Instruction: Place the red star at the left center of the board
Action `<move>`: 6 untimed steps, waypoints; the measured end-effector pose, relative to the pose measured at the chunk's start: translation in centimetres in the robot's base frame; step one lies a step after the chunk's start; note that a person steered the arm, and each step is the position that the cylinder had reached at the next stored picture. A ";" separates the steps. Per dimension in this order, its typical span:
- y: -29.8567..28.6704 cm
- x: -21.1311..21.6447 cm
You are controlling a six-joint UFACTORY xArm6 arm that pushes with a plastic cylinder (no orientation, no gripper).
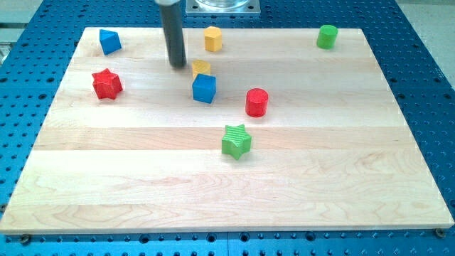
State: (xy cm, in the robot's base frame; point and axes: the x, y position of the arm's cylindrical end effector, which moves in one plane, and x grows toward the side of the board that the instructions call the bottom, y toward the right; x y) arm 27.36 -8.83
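Eight blocks on the wooden table [142, 178]. Red star [107, 84] sits near the view's left edge, upper-left part of the board, clear of other blocks. My tip [178, 66] is down near the view's top centre, well right of the red star, just left of the yellow block [201, 68], whose shape is unclear. No pincer on this rod, so no open or closed state to tell. Blue cube [204, 88] touches the yellow block from below. Blue block [109, 41] top left. Yellow hexagon-like block [213, 38] top centre. Green cylinder [327, 36] top right. Red cylinder [257, 102] centre. Green star [237, 141] below it.
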 end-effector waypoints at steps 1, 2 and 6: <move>2.4 3.7; 3.3 8.5; -5.3 4.8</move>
State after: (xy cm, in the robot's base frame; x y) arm 32.13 -14.13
